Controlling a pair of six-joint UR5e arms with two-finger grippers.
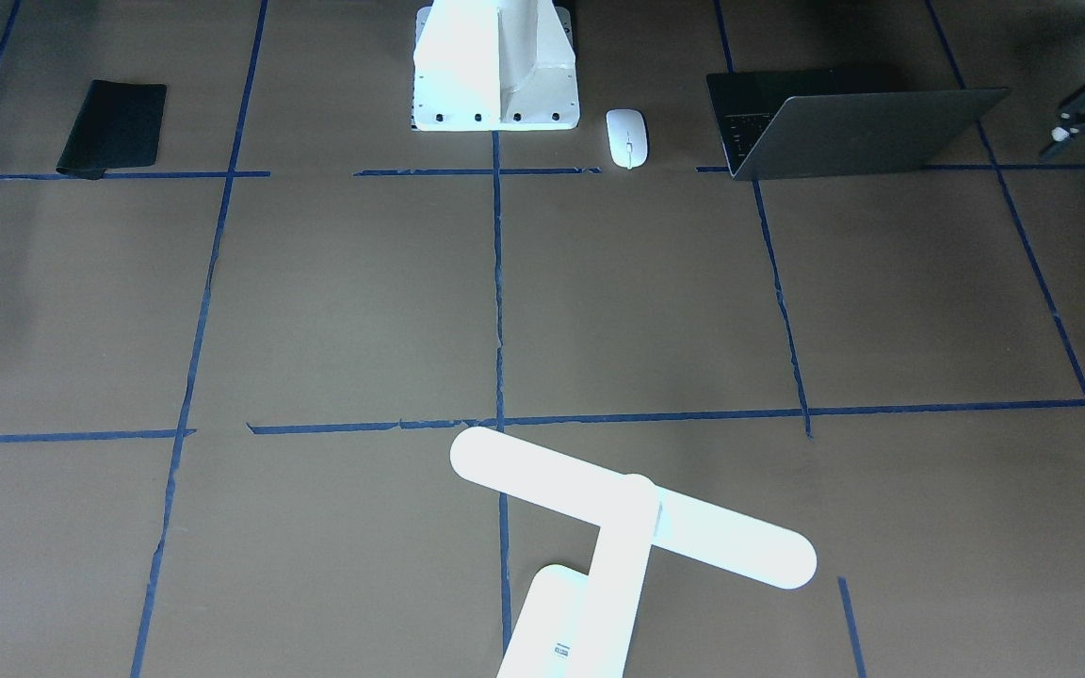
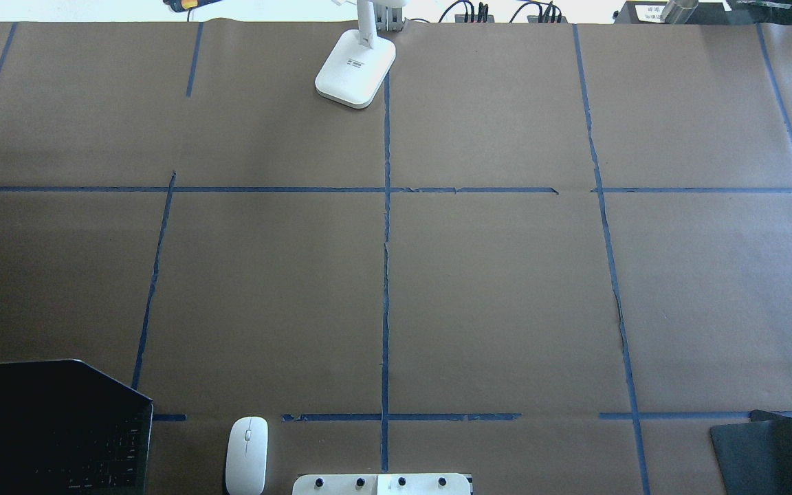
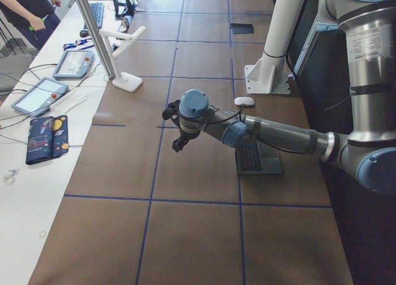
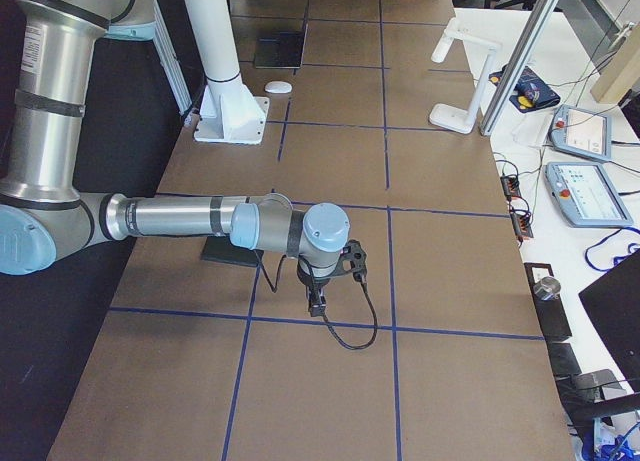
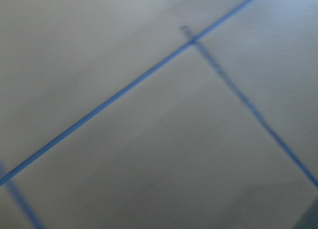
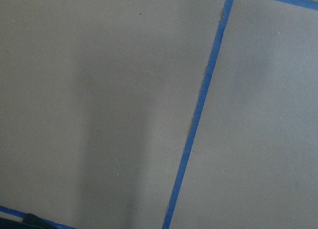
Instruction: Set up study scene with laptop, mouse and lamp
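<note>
Nearest, the lamp [image 1: 632,513] stands mid-edge on the surface [image 1: 345,301], opposite the robot. The laptop [image 1: 867,127] sits open near the robot-side left corner, with the mouse [image 1: 626,137] beside it. The left hand [image 3: 177,143] and right hand [image 4: 319,300] hover; both are open.

Dark-grey laptop [image 1: 872,132] sits open, lid seemingly half-raised; white mouse [image 1: 626,137] lies near it — white T-shaped lamp [image 1: 632,508] stands upright, well apart.

Table [image 2: 492,289] papered brown, gridded with blue tape [image 2: 386,275]; laptop [image 3: 253,158] lies open behind the left gripper [image 3: 177,143], robot-side; mouse [image 3: 244,101] and white pedestal [image 3: 267,81] farther along; black pad [image 4: 232,251] behind the right gripper [image 4: 318,303]; lamp [image 4: 455,116] well ahead of both.
</note>
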